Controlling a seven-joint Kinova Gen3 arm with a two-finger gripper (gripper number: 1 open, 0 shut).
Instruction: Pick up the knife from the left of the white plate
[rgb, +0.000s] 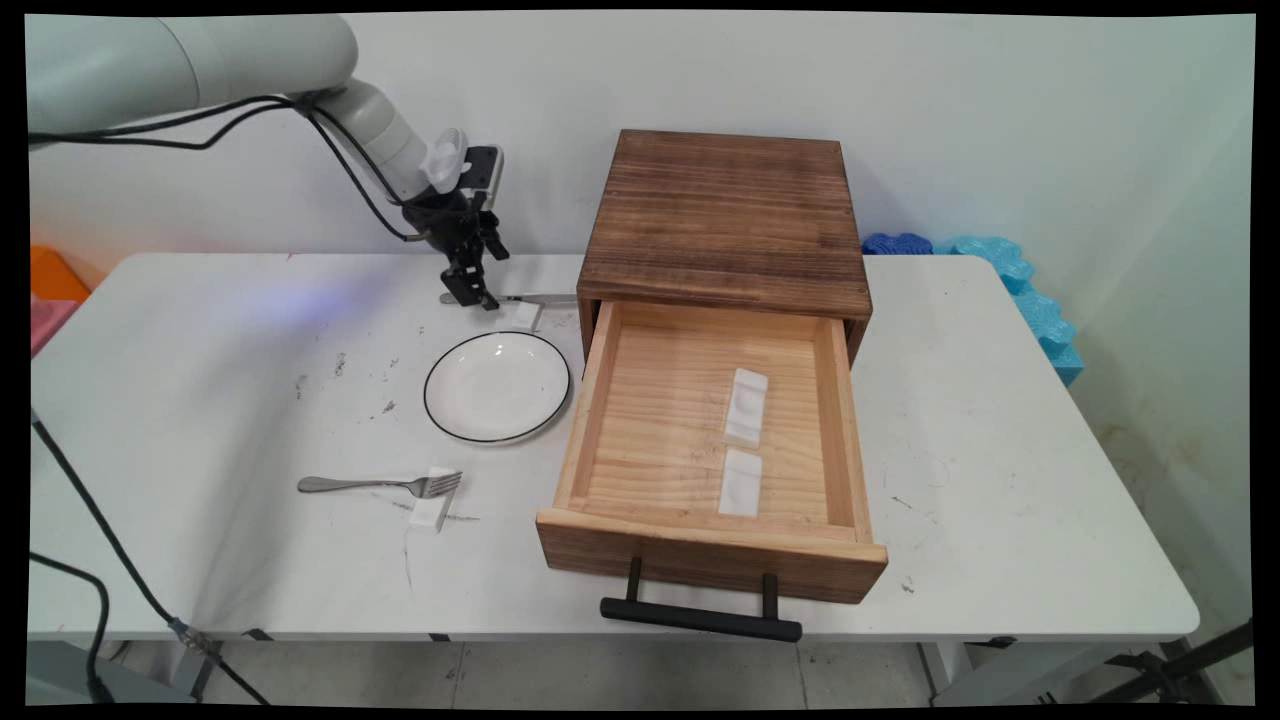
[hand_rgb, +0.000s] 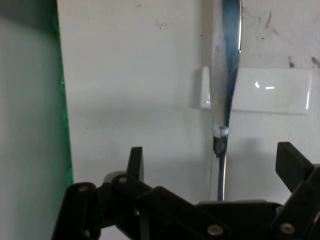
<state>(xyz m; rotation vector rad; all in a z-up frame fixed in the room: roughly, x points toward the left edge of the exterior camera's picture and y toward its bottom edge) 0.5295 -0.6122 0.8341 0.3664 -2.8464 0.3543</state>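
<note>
Drawer (rgb: 705, 440) pulled open, pincer (hand_rgb: 215, 160) spread wide over knife (hand_rgb: 225, 75), handle hidden.

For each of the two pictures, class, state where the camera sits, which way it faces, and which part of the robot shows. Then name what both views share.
Main view: fixed above the white table's near side, looking down across at the wall; shows the white arm and black two-finger claw beside the open wooden drawer box.
Hand view: on the hand, looking along the claw at the table; shows open fingers.
Shared: the long metal utensil on its small white block.
</note>
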